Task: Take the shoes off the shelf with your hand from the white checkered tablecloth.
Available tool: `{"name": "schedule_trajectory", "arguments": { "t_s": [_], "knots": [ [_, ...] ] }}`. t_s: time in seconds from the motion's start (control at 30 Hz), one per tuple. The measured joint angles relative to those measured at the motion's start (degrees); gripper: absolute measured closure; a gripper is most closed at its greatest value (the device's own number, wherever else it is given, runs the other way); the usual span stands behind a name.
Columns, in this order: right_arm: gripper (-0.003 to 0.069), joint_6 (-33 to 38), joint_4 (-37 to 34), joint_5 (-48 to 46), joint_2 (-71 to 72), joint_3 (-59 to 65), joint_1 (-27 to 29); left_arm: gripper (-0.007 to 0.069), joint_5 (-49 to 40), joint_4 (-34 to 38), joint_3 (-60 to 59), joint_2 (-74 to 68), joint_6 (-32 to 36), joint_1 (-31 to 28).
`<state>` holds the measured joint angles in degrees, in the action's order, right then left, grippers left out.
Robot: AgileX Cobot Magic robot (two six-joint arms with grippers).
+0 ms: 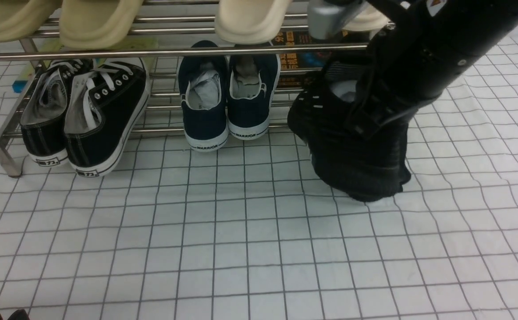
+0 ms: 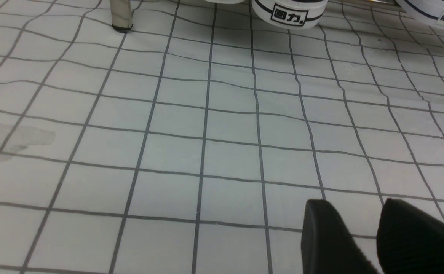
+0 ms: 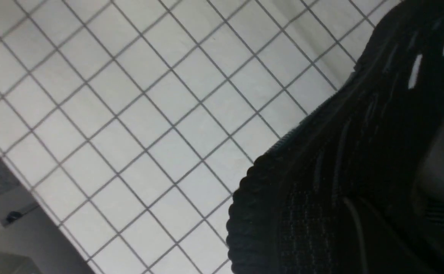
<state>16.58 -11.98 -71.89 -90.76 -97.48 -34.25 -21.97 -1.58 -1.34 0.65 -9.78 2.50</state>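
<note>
The right gripper is pinched nearly closed on the all-black knit sneakers, tilted at the front edge of the chrome shoe rack, near its right end. The left gripper hangs over the white checkered tablecloth, holding nothing; its two fingers stand a little apart. The task looks partway along: the grip seems made, while drawing the pair fully clear and setting it down remain. In front of the rack's front edge the cloth is bare, giving room to pull forward. The navy shoes sit just beside, and the rack's upper front bar could catch the pair.
</note>
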Motion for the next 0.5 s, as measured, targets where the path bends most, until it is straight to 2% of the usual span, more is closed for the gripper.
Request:
{"name": "schedule_trajectory", "arguments": {
  "t_s": [0.13, 0.5],
  "knots": [
    [0.0643, 0.62, -1.56, -0.2, 2.73, 2.39, -1.02, 0.0385, 0.0, 0.0, 0.0, 0.0, 0.0, 0.0],
    [0.0641, 0.85, -3.68, -0.56, 7.11, 11.75, -10.69, 0.0385, 0.0, 0.0, 0.0, 0.0, 0.0, 0.0]
  ]
}}
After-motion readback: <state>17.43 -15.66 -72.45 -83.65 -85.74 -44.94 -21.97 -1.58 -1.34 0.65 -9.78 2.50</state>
